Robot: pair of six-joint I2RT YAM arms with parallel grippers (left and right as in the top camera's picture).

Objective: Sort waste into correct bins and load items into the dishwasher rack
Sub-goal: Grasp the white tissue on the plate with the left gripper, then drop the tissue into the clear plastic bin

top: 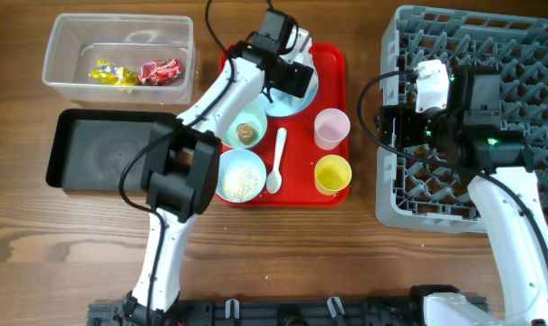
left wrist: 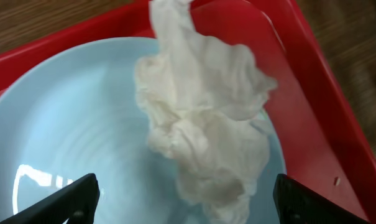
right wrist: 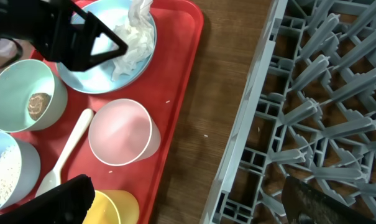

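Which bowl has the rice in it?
The bowl beside the spoon's scoop end, full of white grains. The other bowl holds only a brown lump.

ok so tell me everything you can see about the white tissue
The white tissue is a thin, soft-looking paper sheet, crumpled into a loose, wrinkled heap with one twisted end sticking upward. It rests on the light-blue plate, off to one side near the rim, and the plate sits on the red tray. Only the plate appears to touch it. The left hand is open, its two dark fingers set either side of the tissue, no contact visible.
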